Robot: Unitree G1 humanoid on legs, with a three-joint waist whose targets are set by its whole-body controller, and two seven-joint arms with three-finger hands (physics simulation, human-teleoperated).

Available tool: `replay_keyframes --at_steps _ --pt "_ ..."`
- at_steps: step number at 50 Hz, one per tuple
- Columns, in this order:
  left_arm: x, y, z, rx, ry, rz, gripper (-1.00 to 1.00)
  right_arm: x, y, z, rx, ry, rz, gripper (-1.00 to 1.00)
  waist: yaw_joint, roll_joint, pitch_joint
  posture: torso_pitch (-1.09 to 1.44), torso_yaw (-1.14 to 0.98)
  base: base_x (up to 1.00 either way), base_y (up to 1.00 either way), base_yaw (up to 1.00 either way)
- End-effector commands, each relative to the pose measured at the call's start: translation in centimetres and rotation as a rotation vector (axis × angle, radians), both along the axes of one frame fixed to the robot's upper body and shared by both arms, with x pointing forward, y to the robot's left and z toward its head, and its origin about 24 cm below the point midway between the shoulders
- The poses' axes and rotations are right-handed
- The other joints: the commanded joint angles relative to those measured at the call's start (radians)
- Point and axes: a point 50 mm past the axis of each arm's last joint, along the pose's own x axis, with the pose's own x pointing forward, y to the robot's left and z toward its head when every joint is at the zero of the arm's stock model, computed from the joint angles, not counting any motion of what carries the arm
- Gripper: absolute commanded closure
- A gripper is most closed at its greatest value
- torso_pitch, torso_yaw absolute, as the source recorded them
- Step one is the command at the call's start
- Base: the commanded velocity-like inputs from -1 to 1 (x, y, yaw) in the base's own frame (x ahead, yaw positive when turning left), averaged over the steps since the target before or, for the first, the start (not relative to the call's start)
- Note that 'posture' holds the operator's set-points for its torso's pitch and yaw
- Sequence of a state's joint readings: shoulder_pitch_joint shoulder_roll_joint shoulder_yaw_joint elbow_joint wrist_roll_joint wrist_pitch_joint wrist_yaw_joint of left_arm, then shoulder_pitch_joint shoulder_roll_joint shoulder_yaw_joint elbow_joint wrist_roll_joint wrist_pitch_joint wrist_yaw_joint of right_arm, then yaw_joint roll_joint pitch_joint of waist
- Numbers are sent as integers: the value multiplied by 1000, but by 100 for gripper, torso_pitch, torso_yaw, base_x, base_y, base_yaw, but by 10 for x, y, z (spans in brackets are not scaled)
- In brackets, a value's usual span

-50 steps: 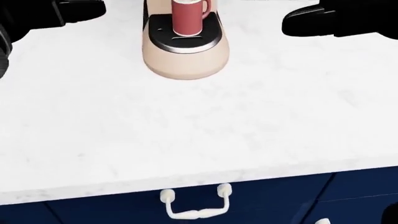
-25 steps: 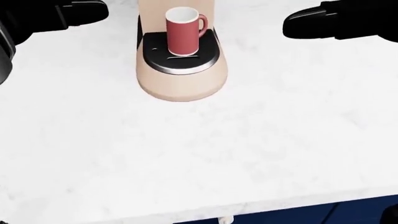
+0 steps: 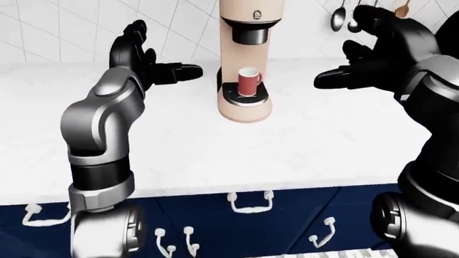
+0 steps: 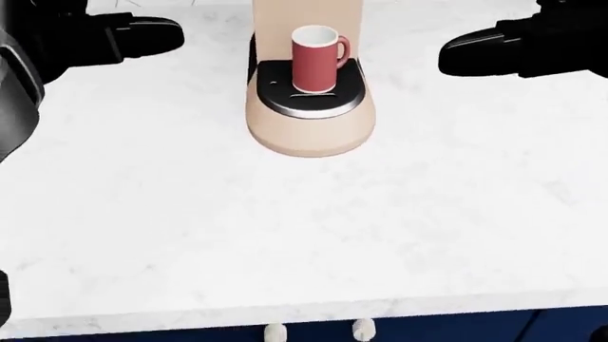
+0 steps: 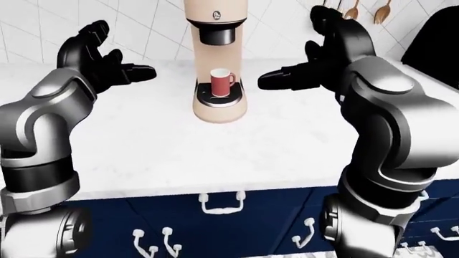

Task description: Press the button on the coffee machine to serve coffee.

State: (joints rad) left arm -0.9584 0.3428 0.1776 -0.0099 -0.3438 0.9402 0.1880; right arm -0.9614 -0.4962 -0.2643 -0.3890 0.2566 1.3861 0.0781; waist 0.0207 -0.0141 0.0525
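Both black three-finger hands, left hand [image 3: 147,62] and right hand [image 3: 380,51], hover spread apart flanking the tall beige coffee machine [image 3: 247,64]; red ceramic mug [image 3: 248,82] waits beneath its spout, the button probably on top.

red mug [image 4: 317,59] on the coffee machine [image 4: 310,127], seen from above on a white counter [image 4: 313,235]

the beige machine stands at the view's top centre, its dark drip tray [image 4: 308,98] holding the upright mug, handle to the right. the left hand [image 4: 100,37] shows black at the top left and the right hand [image 4: 518,48] at the top right, each with a finger pointing inward toward the machine, both apart from it and touching nothing. two pale handle ends [image 4: 318,330] peek over the dark blue cabinet front [image 4: 447,329] along the bottom edge.
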Motion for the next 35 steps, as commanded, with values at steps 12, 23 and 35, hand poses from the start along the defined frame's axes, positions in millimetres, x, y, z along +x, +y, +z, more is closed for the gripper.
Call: replay_keyframes --at_steps 12,23,35 --pt "-6 4 17 -23 -94 13 -100 -9 3 7 9 -50 -2 -100 -3 2 -16 0 0 0 0 0" --pt "-4 1 18 -32 -93 -1 -100 -6 0 13 4 -50 -4 -100 -8 4 -44 -6 0 0 0 0" --pt "-7 -2 20 -45 -89 -27 -100 -4 -1 14 -10 -43 -6 -100 -10 2 -98 -14 0 0 0 0"
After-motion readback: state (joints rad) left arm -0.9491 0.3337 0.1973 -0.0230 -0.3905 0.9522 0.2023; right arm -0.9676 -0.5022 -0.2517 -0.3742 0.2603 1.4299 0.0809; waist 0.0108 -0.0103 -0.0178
